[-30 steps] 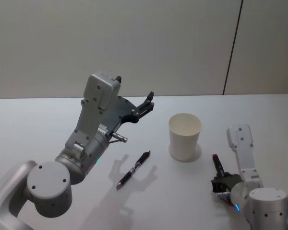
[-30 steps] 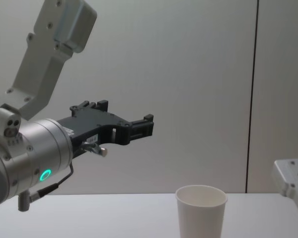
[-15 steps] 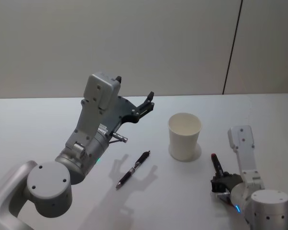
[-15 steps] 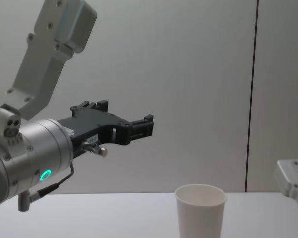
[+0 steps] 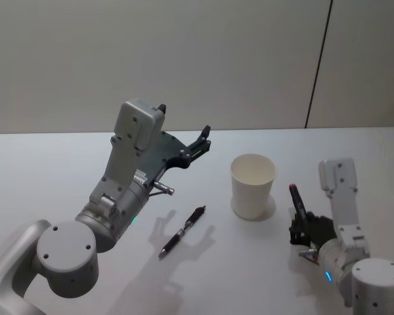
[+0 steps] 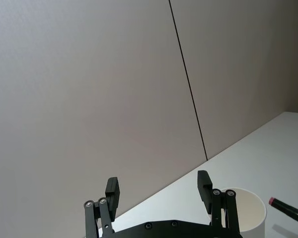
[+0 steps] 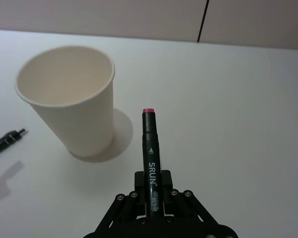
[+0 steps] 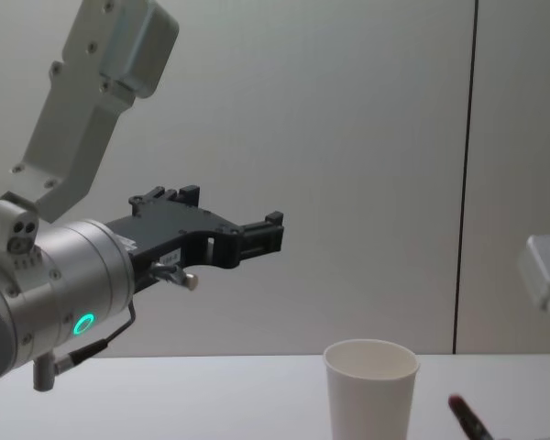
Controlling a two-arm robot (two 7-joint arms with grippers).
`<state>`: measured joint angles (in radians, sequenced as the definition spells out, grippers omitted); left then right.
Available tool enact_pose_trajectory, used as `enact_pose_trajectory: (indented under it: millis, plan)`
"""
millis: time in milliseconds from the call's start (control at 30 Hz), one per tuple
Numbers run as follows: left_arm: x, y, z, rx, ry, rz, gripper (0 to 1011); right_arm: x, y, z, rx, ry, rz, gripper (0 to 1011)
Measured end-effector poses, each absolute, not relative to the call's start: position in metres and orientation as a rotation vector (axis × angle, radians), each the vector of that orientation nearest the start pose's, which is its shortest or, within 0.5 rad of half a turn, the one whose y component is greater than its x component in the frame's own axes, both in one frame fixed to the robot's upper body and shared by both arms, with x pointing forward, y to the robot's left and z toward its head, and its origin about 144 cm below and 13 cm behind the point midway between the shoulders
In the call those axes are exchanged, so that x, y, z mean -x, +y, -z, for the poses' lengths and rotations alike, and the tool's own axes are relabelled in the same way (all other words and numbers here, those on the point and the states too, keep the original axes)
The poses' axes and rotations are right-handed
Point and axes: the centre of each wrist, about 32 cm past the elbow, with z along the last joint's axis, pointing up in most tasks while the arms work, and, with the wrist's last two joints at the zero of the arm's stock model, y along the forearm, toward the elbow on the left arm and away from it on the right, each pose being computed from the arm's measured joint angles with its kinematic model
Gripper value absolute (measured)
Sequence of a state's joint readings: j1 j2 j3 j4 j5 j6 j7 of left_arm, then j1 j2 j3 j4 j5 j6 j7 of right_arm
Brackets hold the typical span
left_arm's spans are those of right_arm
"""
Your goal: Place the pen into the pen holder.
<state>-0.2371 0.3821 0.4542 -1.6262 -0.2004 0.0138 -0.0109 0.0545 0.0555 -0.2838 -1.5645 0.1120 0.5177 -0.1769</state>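
The pen holder is a white paper cup [image 5: 253, 186] standing upright on the table, also in the right wrist view [image 7: 69, 99] and chest view [image 8: 371, 396]. My right gripper [image 5: 306, 228] is shut on a black marker pen [image 5: 296, 202] with a red end, held tilted just right of the cup and apart from it. The right wrist view shows the marker pen [image 7: 151, 148] clamped in the right gripper [image 7: 152, 194]. A slim black pen [image 5: 182, 231] lies on the table left of the cup. My left gripper [image 5: 202, 141] hangs open and high, left of the cup.
The white table [image 5: 46, 170] stretches out around the cup, with a plain wall and a dark vertical seam [image 5: 318, 65] behind it. The left forearm [image 5: 128, 177] stands over the table's left half.
My right arm has risen with the marker pen, whose red end now shows in the chest view beside the cup. The left arm has not moved.
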Motion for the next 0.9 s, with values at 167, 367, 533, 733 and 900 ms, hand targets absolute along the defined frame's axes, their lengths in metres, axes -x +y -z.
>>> enact_pose_trajectory:
  millis: [167, 367, 533, 733, 900]
  plan:
    - [-0.492, 0.198, -1.204, -0.061, -0.268, -1.124, 1003, -0.458, -0.153, -1.153, 0.383, 0.269, 1.431, 181]
    - [-0.492, 0.198, -1.204, -0.061, -0.268, -1.124, 1003, -0.454, -0.154, -1.159, 0.318, 0.192, 1.444, 181]
    - [-0.492, 0.198, -1.204, -0.061, -0.268, -1.124, 1003, -0.451, -0.155, -1.163, 0.257, 0.120, 1.450, 181]
    - [-0.492, 0.198, -1.204, -0.061, -0.268, -1.124, 1003, -0.450, -0.157, -1.165, 0.187, 0.042, 1.444, 181]
    - [-0.492, 0.198, -1.204, -0.061, -0.268, -1.124, 1003, -0.451, -0.158, -1.167, 0.133, -0.019, 1.432, 181]
